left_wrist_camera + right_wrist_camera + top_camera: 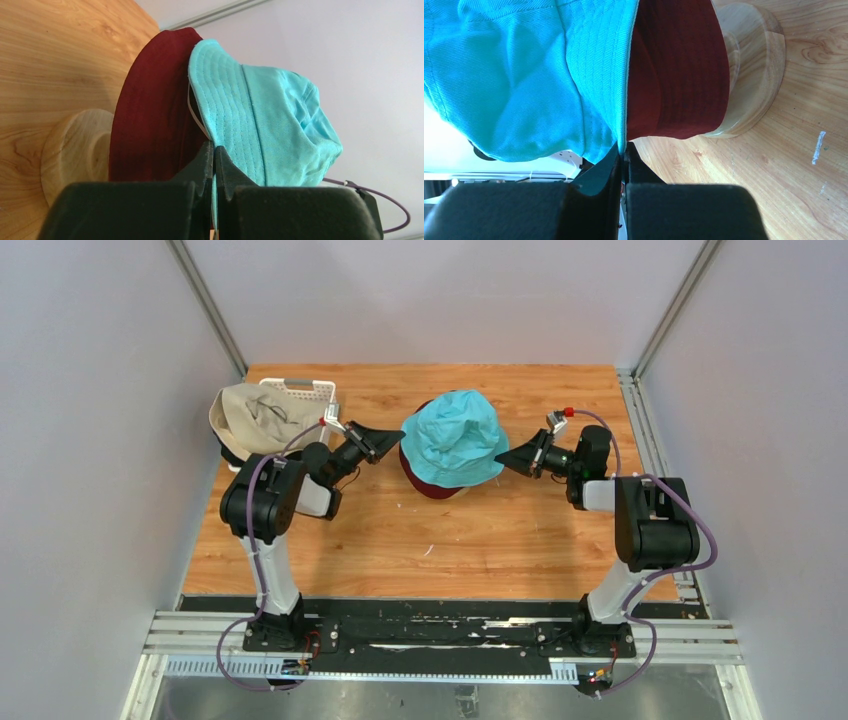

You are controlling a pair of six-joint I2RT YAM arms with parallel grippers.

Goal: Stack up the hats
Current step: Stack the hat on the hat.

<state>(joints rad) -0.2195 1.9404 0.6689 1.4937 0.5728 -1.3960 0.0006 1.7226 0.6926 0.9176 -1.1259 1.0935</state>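
Top external view, teal hat (455, 438) sitting over maroon hat (424, 484) on the wooden stand (75, 150) at mid-table, left gripper (397, 444) pinching the teal brim's left edge, right gripper (503, 461) pinching its right edge, beige hat (255, 418) draped over white basket (306, 390) at back left

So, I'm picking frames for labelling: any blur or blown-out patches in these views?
Top external: evenly lit, sharp. Left wrist: the teal hat is crisp, the left hand close to the lens is soft. Right wrist: the right hand is dark and blurred, background at lower left is washed out white.
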